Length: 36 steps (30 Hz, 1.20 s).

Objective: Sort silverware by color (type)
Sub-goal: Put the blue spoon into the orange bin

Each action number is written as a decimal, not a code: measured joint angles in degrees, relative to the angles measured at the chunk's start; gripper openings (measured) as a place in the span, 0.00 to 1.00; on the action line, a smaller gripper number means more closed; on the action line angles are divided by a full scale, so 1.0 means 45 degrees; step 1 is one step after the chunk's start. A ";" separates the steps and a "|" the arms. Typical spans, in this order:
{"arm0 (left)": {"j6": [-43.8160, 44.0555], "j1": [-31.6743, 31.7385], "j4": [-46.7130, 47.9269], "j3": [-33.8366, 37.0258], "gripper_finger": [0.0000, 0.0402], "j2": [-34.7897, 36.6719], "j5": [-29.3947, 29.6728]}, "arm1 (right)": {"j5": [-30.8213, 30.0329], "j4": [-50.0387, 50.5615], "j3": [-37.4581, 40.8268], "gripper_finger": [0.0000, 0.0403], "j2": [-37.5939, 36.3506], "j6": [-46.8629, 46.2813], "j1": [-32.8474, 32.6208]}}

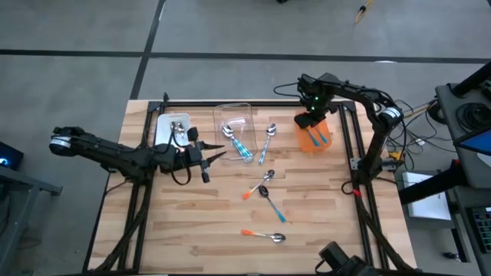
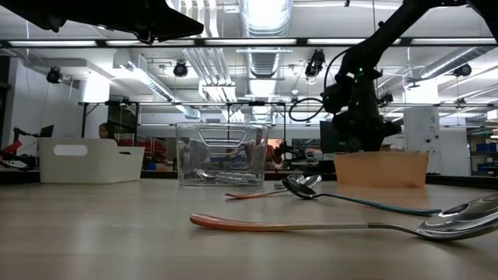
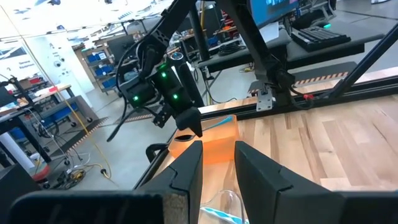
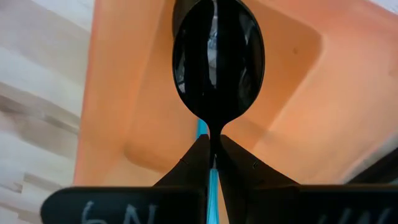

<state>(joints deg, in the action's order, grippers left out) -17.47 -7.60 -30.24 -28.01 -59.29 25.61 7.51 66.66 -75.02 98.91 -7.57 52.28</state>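
over orange bin point(image 4: 149, 93), right tool point(image 4: 213, 152) pinches spoon point(image 4: 217, 59).

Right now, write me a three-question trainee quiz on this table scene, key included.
1. True or false: the right gripper is shut on a spoon.
2. That spoon hangs over which bin? A white bin, B clear bin, C orange bin.
3. Fill in: in the high view, the spoon nearest the table's front edge has an ______ handle.

Key: 1 true. 2 C. 3 orange; that is the orange-handled spoon.
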 joint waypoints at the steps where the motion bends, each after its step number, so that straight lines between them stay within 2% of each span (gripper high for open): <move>1: 0.0000 0.0000 0.0001 0.0005 0.19 0.0000 -0.0002 | 0.0000 -0.0147 0.0110 0.03 0.0000 0.0000 0.0003; 36: 0.0000 0.0000 -0.0009 0.0015 0.19 -0.0019 -0.0002 | 0.0005 -0.3537 0.2277 0.03 -0.0024 -0.0301 -0.0002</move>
<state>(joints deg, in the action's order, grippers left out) -17.47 -7.60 -30.28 -27.94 -59.37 25.61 7.53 50.74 -64.78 98.80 -8.93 52.27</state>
